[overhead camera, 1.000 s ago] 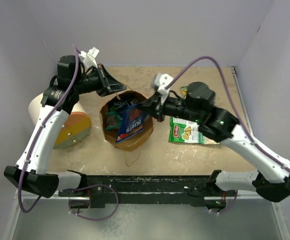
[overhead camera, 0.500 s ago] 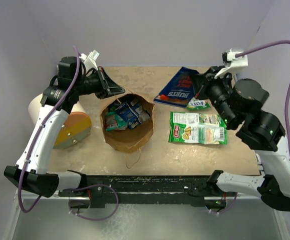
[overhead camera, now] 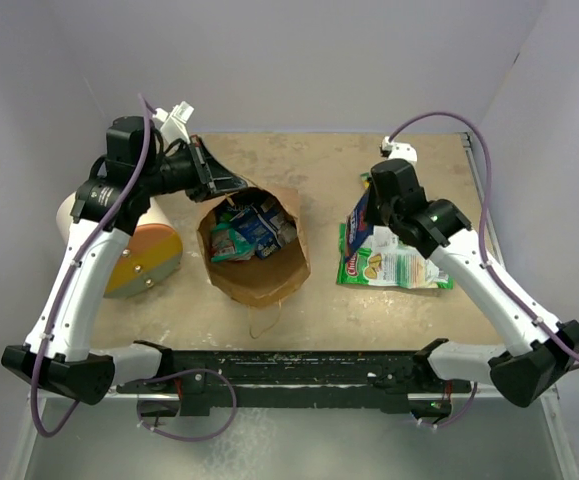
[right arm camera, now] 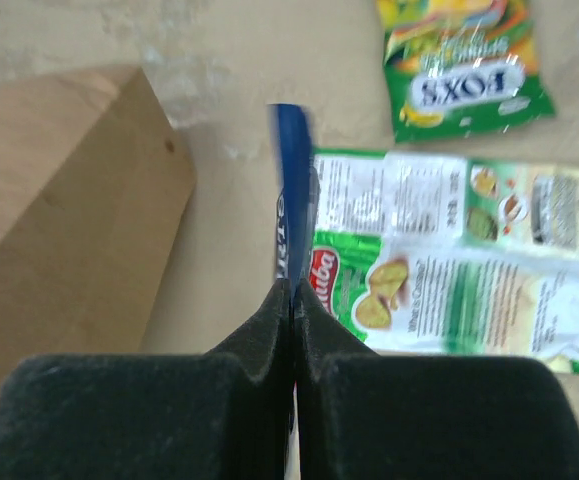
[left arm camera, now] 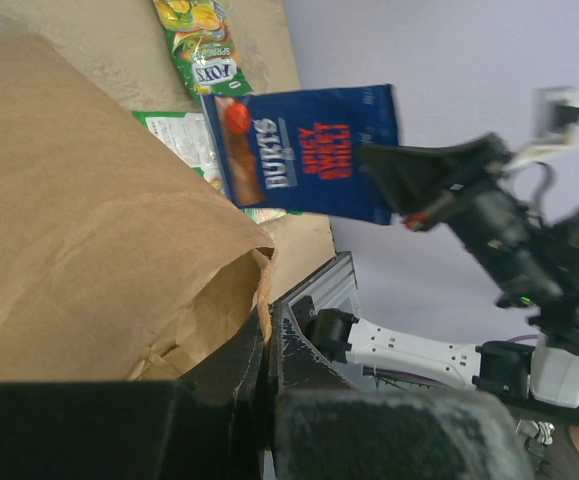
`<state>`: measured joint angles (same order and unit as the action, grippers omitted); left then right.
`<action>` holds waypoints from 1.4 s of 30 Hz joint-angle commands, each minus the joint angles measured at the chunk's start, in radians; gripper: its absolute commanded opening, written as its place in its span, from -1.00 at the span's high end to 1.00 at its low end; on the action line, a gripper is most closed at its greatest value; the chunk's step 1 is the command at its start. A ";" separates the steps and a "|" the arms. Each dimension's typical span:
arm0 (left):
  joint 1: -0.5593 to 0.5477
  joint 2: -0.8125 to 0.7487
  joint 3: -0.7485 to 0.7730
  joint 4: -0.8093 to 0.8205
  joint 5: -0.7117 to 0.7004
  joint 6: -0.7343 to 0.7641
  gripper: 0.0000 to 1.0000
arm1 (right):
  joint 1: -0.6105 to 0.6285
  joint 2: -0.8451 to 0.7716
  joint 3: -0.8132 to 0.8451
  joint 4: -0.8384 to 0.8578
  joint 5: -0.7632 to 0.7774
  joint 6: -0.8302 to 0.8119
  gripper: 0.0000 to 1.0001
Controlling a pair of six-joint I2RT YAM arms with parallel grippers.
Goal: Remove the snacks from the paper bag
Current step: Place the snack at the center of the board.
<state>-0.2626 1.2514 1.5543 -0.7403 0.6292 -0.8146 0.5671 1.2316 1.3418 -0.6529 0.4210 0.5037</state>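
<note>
The brown paper bag (overhead camera: 261, 268) stands open at the table's middle, with several snacks (overhead camera: 249, 230) still inside. My left gripper (overhead camera: 231, 187) is shut on the bag's back-left rim; the left wrist view shows its jaws (left arm camera: 266, 318) pinching the paper edge (left arm camera: 89, 220). My right gripper (overhead camera: 367, 212) is shut on a dark blue packet (overhead camera: 357, 226), held edge-on above the table right of the bag. This packet shows in the right wrist view (right arm camera: 291, 200) and in the left wrist view (left arm camera: 304, 150). Two packets lie on the table: a green-white one (overhead camera: 397, 265) and a green-yellow one (right arm camera: 464, 75).
A white cylinder with an orange-yellow round end (overhead camera: 141, 258) lies left of the bag, under my left arm. Grey walls close the table at the back and both sides. The bag's twisted handle (overhead camera: 264, 320) lies on the table in front of it.
My right gripper lifted the dark blue packet out of the bag, swung it right, and now holds it lower beside the green-white packet. The left gripper has kept hold of the rim.
</note>
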 commanded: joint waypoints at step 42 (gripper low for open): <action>-0.010 -0.003 -0.131 0.344 0.267 -0.184 1.00 | -0.547 0.148 -0.413 0.262 -0.056 -0.069 0.33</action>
<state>-0.2668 1.2789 1.4628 -0.5491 0.8341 -0.9077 0.0250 1.3746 0.8642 -0.3607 0.2836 0.4229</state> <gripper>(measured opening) 0.009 0.300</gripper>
